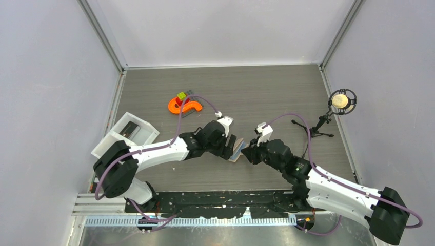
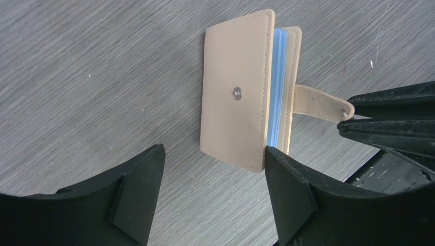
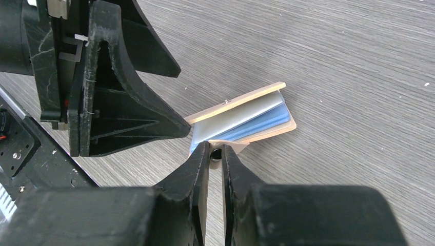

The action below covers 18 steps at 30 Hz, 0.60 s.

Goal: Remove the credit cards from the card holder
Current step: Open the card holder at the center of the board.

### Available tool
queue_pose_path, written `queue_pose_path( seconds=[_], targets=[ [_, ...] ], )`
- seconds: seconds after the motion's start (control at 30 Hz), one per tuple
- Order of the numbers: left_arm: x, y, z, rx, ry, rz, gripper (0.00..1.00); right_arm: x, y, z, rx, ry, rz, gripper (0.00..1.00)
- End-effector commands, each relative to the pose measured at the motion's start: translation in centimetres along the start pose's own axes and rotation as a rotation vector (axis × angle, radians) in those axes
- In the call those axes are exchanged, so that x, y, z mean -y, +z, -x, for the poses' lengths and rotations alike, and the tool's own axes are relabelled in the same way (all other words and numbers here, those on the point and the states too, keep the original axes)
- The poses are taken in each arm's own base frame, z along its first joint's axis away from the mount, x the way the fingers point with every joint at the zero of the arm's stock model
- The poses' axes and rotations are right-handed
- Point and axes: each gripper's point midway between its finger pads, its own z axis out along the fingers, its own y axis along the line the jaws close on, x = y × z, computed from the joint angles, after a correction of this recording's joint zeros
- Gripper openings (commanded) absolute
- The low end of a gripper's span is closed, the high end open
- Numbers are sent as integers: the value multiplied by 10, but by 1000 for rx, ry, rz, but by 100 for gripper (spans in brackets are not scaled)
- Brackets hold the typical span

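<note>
The beige card holder [image 2: 235, 92] is held up above the grey table, partly open, with pale blue inner faces [image 2: 277, 87] showing at its edge. It also shows in the top view [image 1: 237, 152] and the right wrist view [image 3: 241, 105]. My right gripper [image 3: 215, 152] is shut on its snap tab [image 2: 315, 100], and its fingers [image 2: 390, 123] enter from the right. My left gripper [image 2: 213, 177] is open just short of the holder, one fingertip [image 2: 279, 166] touching its near corner. No credit card shows in the holder.
A white two-compartment tray [image 1: 115, 141] at the left holds a dark flat thing [image 1: 130, 128]. An orange S-shaped toy [image 1: 183, 106] with a small green cube [image 1: 181, 96] lies at the back. A microphone on a small tripod [image 1: 341, 101] stands at the right.
</note>
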Motion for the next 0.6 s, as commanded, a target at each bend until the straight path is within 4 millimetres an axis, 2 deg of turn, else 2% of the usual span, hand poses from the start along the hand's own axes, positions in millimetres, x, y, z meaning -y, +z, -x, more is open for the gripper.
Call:
queue_pose_path(
  seconds=[0.0, 0.1, 0.17, 0.3, 0.37, 0.43, 0.47, 0.5, 0.57],
  targets=[
    [4, 5, 26, 51, 48, -4, 72, -7, -1, 25, 67, 10, 18, 5],
    [2, 10, 25, 39, 66, 4, 68, -5, -1, 24, 63, 15, 12, 5],
    [0, 12, 24, 33, 71, 11, 59, -3, 0, 23, 59, 21, 2, 5],
    [-6, 11, 18, 15, 62, 30, 17, 10, 2, 16, 29, 39, -60, 7],
    [-16, 6, 7, -29, 36, 80, 3, 27, 1, 8, -10, 66, -142, 12],
    [-24, 1, -8, -75, -8, 116, 0, 44, -2, -1, -53, 114, -218, 19],
    [-25, 0, -17, -90, -39, 116, 0, 47, -3, -5, -77, 141, -240, 26],
    [-23, -1, -24, -101, -75, 103, 0, 50, -4, -6, -88, 158, -245, 33],
    [-18, -1, -39, -116, -143, 66, 0, 44, -7, -4, -108, 181, -226, 41]
  ],
)
